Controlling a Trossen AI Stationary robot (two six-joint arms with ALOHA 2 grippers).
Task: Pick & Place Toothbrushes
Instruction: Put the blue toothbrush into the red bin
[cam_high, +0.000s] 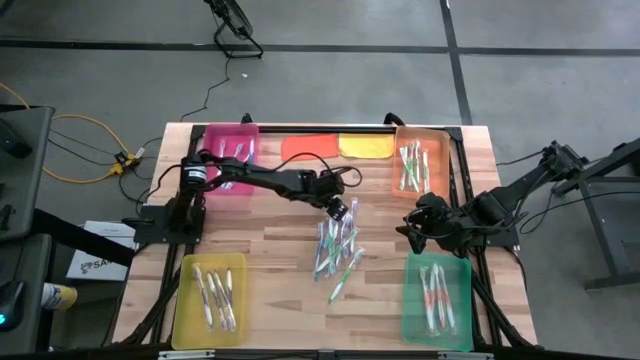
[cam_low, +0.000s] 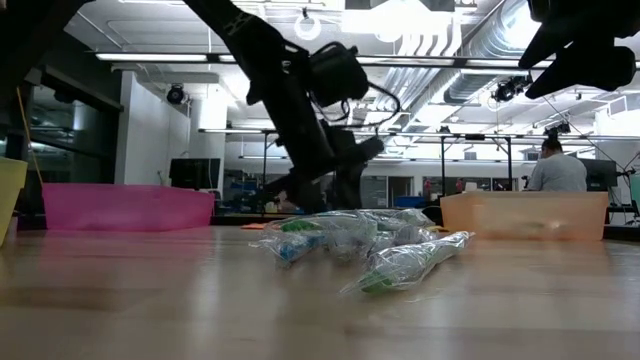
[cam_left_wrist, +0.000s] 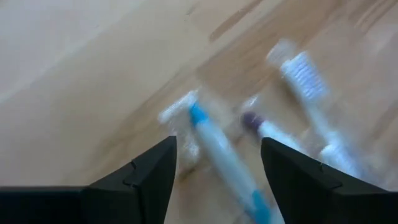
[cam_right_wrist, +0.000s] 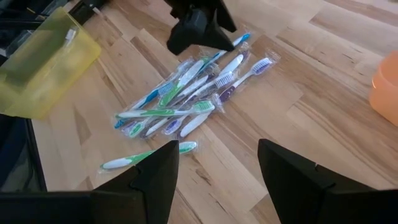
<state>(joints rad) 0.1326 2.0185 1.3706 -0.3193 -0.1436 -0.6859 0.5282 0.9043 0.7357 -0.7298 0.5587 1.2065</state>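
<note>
A heap of wrapped toothbrushes (cam_high: 335, 248) lies on the wooden table's middle (cam_right_wrist: 186, 102). One green toothbrush (cam_right_wrist: 149, 155) lies apart on the near side. My left gripper (cam_high: 340, 210) hangs open, slanting down over the heap's far end (cam_low: 320, 195). In the left wrist view its fingers (cam_left_wrist: 217, 146) stand on either side of a blue-and-white toothbrush (cam_left_wrist: 214, 149); no touch shows. A purple-headed one (cam_left_wrist: 252, 121) and a white one (cam_left_wrist: 305, 71) lie beside it. My right gripper (cam_high: 412, 228) waits open at the table's right, above the boards (cam_right_wrist: 217, 149).
There are four trays with toothbrushes in them: pink (cam_high: 231, 158) at the far left, orange (cam_high: 420, 160) at the far right, yellow (cam_high: 210, 300) at the near left and green (cam_high: 437, 300) at the near right. Orange (cam_high: 310, 148) and yellow (cam_high: 366, 146) cloths lie at the far edge.
</note>
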